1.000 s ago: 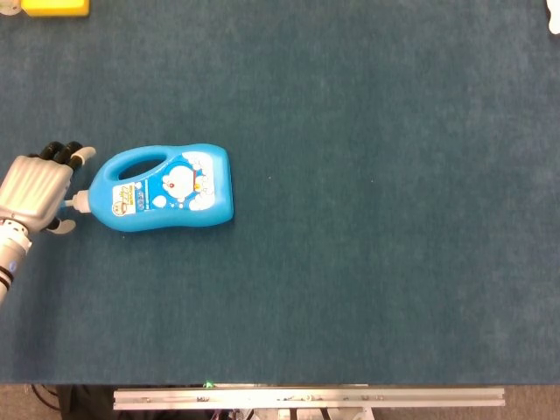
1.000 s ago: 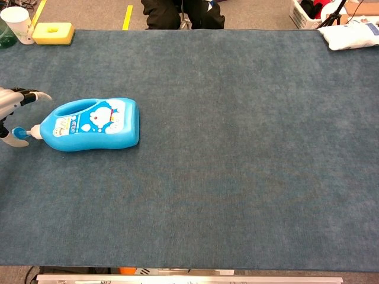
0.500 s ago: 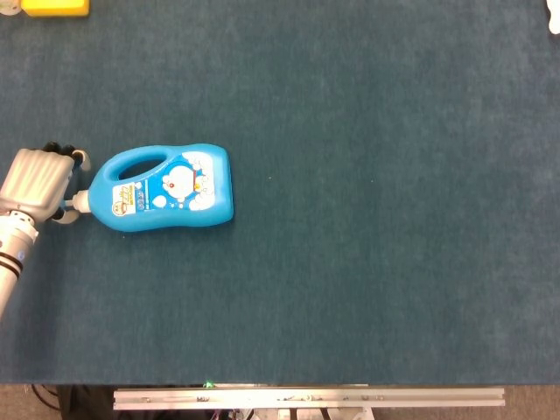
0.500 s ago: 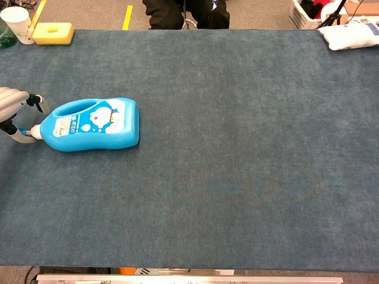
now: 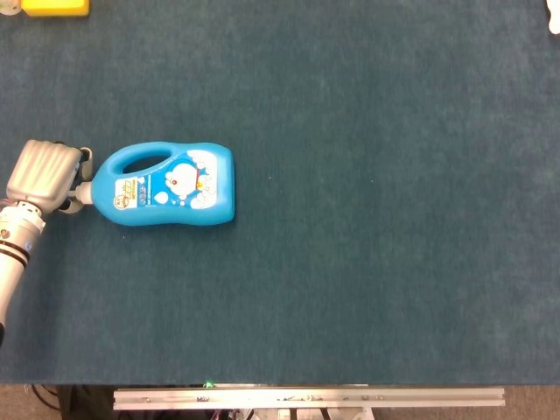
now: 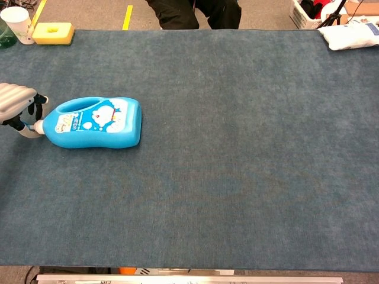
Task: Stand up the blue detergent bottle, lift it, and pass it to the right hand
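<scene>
- The blue detergent bottle (image 5: pixel 166 186) lies flat on its side on the blue table (image 5: pixel 367 262), over on the left part of it.
- Its long side runs from 9 o'clock to 3 o'clock. The small white cap (image 5: pixel 81 188) points to 9 o'clock and the flat bottom points to 3 o'clock.
- The handle hole is on the top edge of the bottle, near the cap end.
- The left hand (image 5: pixel 44 173) is right at the cap end, so the bottle lies at 3 o'clock from this hand.
- The hand's fingers (image 5: pixel 80 157) are curled in around the cap. It looks like they are pinching the cap, but the hand covers that spot, so this is not sure.
- In the chest view the left hand (image 6: pixel 16 102) sits just at the table's left edge, touching the cap (image 6: pixel 39 125).
- The right hand is not in either picture, so the left hand is the nearer one by far.
- To stand the bottle up, the cap end likely has to swing up while the flat bottom stays down at the 3 o'clock end.
</scene>
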